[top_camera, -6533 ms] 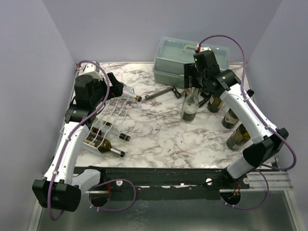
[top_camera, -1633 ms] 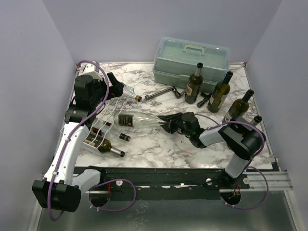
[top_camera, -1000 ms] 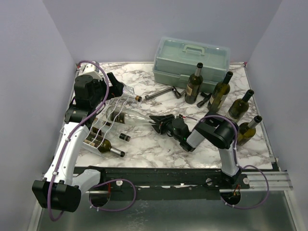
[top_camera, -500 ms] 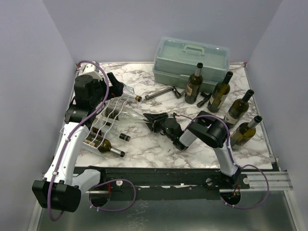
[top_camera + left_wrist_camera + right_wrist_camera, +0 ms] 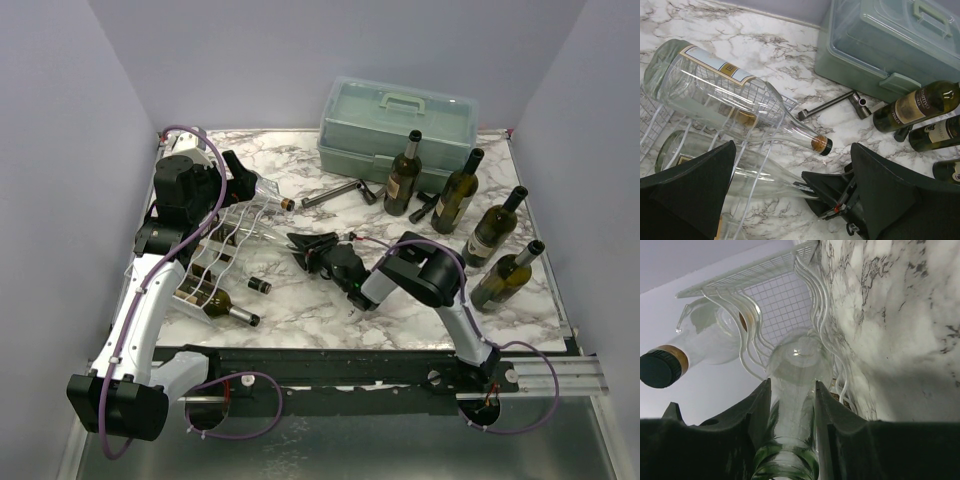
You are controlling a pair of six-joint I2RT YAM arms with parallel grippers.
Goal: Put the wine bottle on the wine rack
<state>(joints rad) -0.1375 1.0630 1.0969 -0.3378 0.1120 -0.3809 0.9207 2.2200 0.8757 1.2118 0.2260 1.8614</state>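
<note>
**A:** Where is the clear glass wine bottle (image 5: 258, 232) just now?

**B:** It lies on its side with the neck pointing right, clamped between the fingers of the right gripper (image 5: 306, 246). Its body lies over the flat white wire wine rack (image 5: 212, 262) at the left of the marbled table (image 5: 330, 295). That puts it in the row just near of a second clear bottle with a dark cap (image 5: 262, 190), which fills the far cradle.

**A:** Is it seated?

**B:** Nearly, I judge. From the right wrist, the base shows between two of the wire waves. I cannot tell whether the glass bears on the wires or hangs from the grip.

**A:** How should it be finished well?

**B:** Lower the neck slowly, with the bottle in line with the trough, so the body settles into one dip and does not ride a crest. Only then part the fingers. Draw back to the right along the neck's own line, because a sideways pull could roll the bottle against the capped one.

**A:** And the left gripper (image 5: 793, 145)?

**B:** It is spread wide and holds nothing, and it hovers above both clear bottles. It is best kept clear of them, though it is well placed to steady the body if it rolls.

**A:** What is the main risk?

**B:** Round glass rolls easily, and light wire may slide if it is pushed.
</note>
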